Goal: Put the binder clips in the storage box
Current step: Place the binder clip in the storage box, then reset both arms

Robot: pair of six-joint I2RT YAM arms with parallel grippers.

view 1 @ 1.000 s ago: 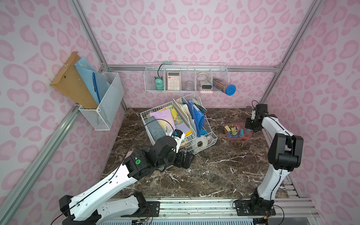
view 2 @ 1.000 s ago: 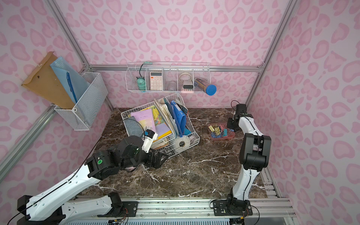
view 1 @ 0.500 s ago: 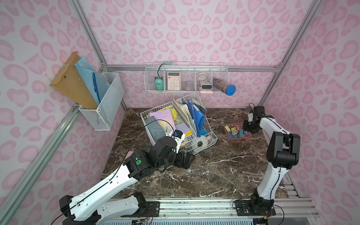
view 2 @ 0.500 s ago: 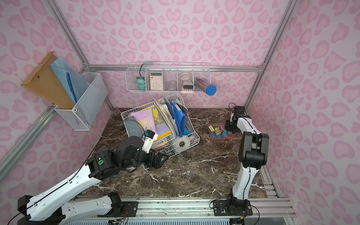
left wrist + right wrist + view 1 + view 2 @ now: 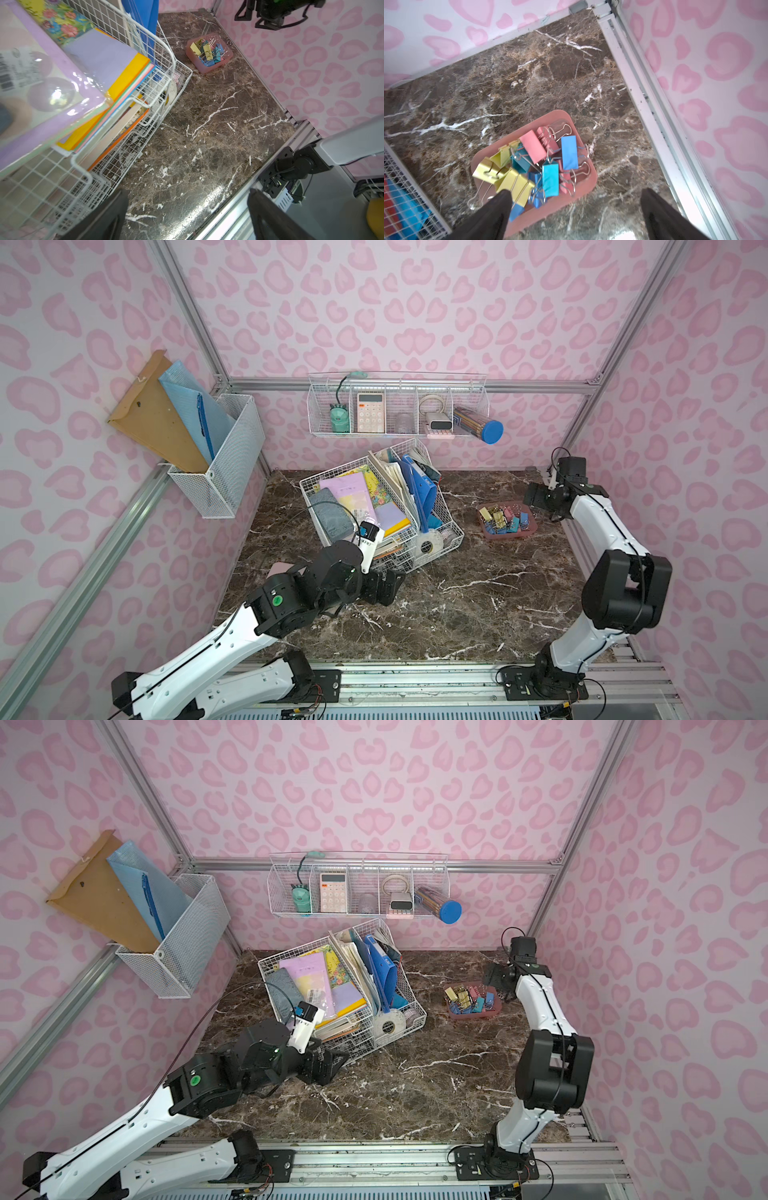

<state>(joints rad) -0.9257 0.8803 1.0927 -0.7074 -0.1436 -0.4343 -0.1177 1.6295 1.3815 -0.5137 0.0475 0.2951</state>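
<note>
The storage box is a small dusty-pink tray on the marble at the right rear. The binder clips lie heaped inside it in yellow, pink, blue and teal. The right wrist view shows the pile within the rim. My right gripper is open just right of the box, nothing between its fingers. My left gripper is open and empty over bare marble by the organiser's front corner. From there the box sits far off.
A white wire desk organiser full of papers and folders fills the middle, with a tape roll in its front bin. A pale-pink case lies under the left arm. An aluminium rail runs along the right wall close to the box.
My right gripper has gone from shut to open and has risen, shifting a little away from the box. The left arm has shifted a little to the left and toward the front.
</note>
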